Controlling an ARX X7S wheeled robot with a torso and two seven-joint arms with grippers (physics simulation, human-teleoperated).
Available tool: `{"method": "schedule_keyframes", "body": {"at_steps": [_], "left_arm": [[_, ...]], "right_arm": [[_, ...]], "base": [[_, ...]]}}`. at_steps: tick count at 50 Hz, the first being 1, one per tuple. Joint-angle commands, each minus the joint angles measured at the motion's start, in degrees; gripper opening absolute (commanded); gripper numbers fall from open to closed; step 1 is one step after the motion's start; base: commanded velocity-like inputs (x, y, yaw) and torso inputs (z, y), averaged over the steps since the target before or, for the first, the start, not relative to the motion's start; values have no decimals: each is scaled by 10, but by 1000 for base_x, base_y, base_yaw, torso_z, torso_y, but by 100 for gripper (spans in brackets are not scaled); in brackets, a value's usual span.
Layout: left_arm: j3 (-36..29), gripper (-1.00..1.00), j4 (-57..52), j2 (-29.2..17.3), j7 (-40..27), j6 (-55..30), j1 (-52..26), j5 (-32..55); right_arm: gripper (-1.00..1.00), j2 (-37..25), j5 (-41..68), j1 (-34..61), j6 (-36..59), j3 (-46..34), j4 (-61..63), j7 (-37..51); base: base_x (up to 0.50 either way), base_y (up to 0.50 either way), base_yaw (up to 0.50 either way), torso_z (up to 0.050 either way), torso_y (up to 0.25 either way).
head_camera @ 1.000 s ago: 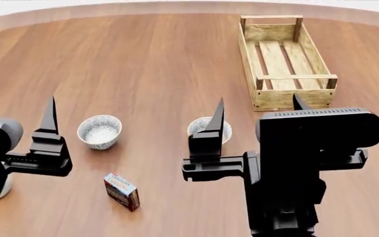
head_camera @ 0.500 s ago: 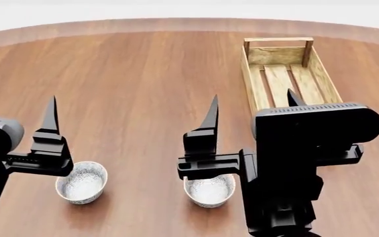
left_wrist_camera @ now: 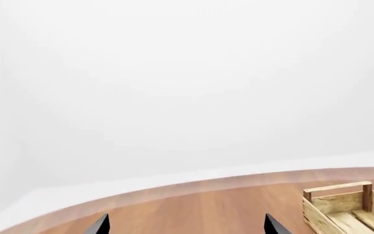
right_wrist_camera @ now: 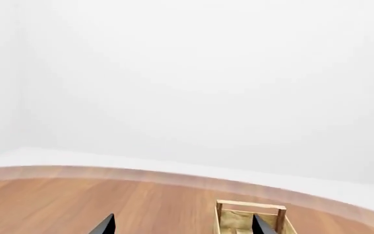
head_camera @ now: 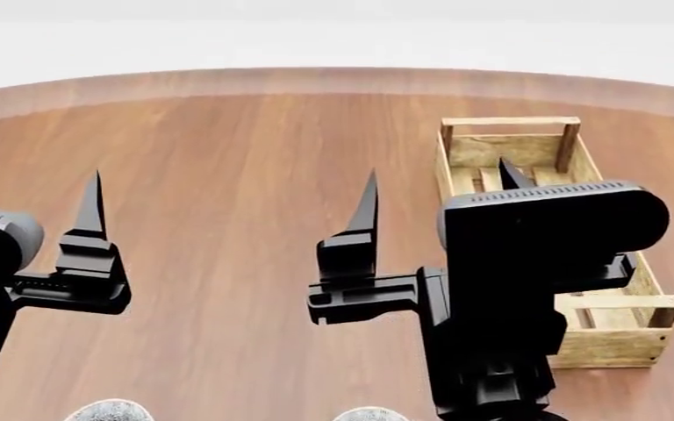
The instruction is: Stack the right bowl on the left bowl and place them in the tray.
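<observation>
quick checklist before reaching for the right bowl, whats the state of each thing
1. Right gripper open, empty: ok.
2. Left gripper open, empty: ok.
3. Right bowl fully in head view: not ok, only its rim shows at the bottom edge.
4. Left bowl in view: not ok, only its rim shows.
5. Tray empty: cannot tell, the right arm hides most of it.
6. Wrist cameras on the bowls: not ok, both look out past the table edge.

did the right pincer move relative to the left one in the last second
Yes. The right pincer moved a little closer to the left pincer; the view also tilted, sliding the tray down.
</observation>
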State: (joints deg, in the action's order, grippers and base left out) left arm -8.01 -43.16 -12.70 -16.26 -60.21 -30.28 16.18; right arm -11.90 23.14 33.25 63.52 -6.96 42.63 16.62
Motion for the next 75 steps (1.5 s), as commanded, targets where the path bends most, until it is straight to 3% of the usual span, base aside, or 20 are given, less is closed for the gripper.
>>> {"method": "schedule_keyframes", "body": {"at_steps": [1,17,31,41,50,54,62,75], "left_arm": [[10,100,12,7,15,16,1,-9],[8,100,13,5,11,19,3,-4],[7,100,16,2,9,23,4,0],[8,100,16,1,7,21,2,4],[11,100,14,-2,5,20,0,8],[12,100,12,-2,3,19,0,9],[15,100,7,-5,1,14,-2,13],[19,100,4,-7,-3,10,-6,19]], "right_arm": [[100,11,0,2,6,16,-5,-10],[100,5,1,-1,-8,10,-1,-6],[100,6,11,4,6,10,-7,-1],[100,5,16,11,12,12,-6,3],[100,52,118,88,262,118,-33,13],[100,-14,419,109,264,133,-137,243],[100,-84,700,95,257,78,-230,492],[100,-151,848,20,216,3,-268,597]], "base": [[500,0,0,0,0],[46,0,0,0,0],[500,0,0,0,1],[0,0,0,0,1],[0,0,0,0,0],[0,0,0,0,0],[0,0,0,0,0],[0,0,0,0,0]]}}
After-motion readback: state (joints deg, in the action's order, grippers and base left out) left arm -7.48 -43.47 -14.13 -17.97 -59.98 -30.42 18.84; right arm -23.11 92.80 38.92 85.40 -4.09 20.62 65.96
